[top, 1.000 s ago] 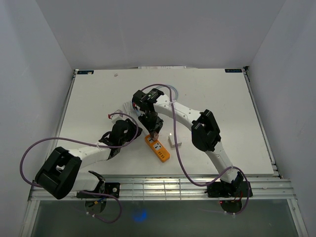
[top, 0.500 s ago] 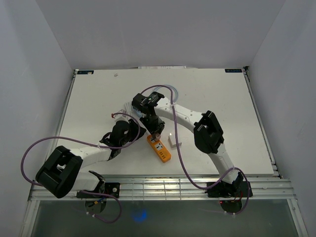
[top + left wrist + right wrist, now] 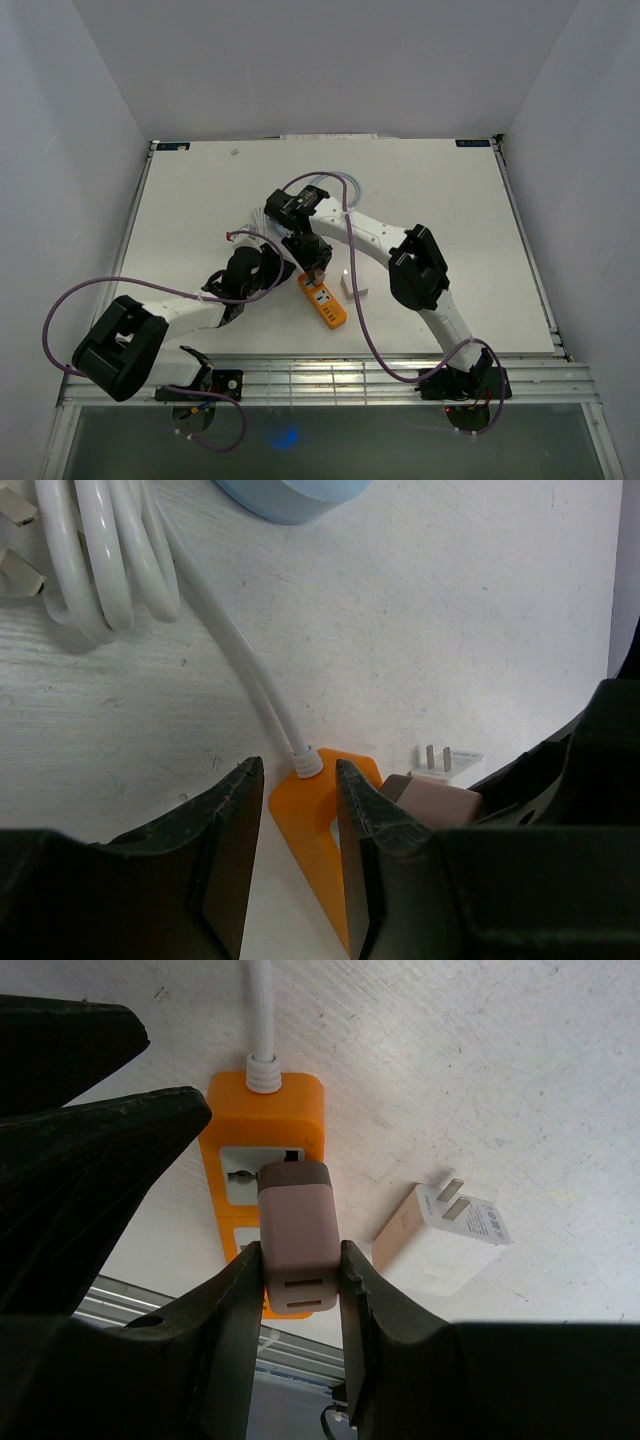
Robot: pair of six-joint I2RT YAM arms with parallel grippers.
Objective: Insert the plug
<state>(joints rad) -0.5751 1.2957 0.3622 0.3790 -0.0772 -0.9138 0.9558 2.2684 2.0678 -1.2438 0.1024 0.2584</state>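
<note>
— Two grips are on at once. How does the right gripper (image 3: 300, 1260) stand?

— Closed almost fully on the pinkish-brown plug (image 3: 297, 1222), with its pads (image 3: 230, 1310) flat against the two long sides and the USB ports facing the camera. The plug hangs over the end socket of the orange power strip (image 3: 265, 1110). Its prongs are hidden, so I cannot tell whether they have entered.

— And the left gripper (image 3: 298, 790)?

— Pinched narrow across the strip's cable end, right where the white cable (image 3: 230, 650) goes in.

— How will the plug handle?

— Light and stiff, I judge, with a smooth plastic shell. Smooth sides may slip under a push, so a hold on the flat faces seems right. The strip looks light too and would likely skid without that brace.

— The surface?

— A white table (image 3: 480, 1050), flat and a little scuffed. A white charger (image 3: 440, 1235) stands with its prongs up just beside the strip, apart from it.

— The room?

— Plain pale walls (image 3: 300, 70) close the table in on three sides.
</note>
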